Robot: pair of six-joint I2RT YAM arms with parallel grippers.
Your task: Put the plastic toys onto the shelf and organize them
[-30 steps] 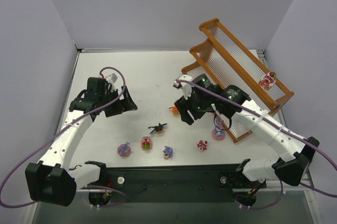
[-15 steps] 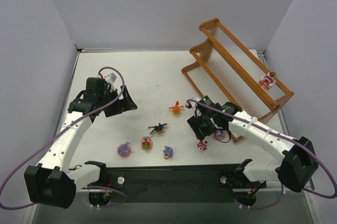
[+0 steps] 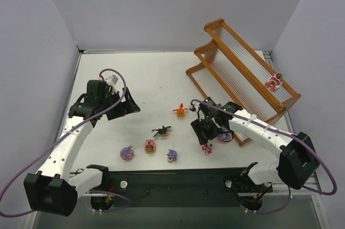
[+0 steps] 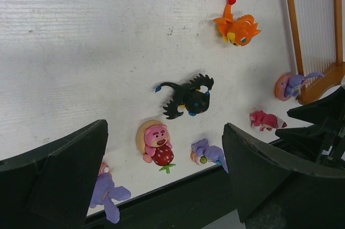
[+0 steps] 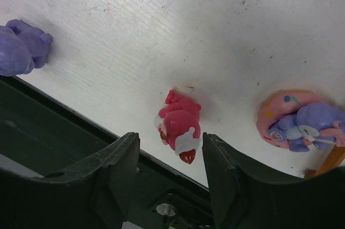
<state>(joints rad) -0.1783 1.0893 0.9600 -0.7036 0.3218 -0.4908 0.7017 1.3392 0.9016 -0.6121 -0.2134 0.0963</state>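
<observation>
The right tool has swung down from the shelf at two o'clock to straddle the pink-red toy near the table edge at six o'clock, jaws narrowing but not yet gripping, likely the next pickup, while the left tool hangs wide.

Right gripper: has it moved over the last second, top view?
Yes. The right gripper went from beside the orange plastic dragon-like toy toward the near edge of the white table. It now straddles the pink-red plastic figurine, jaws open.
</observation>
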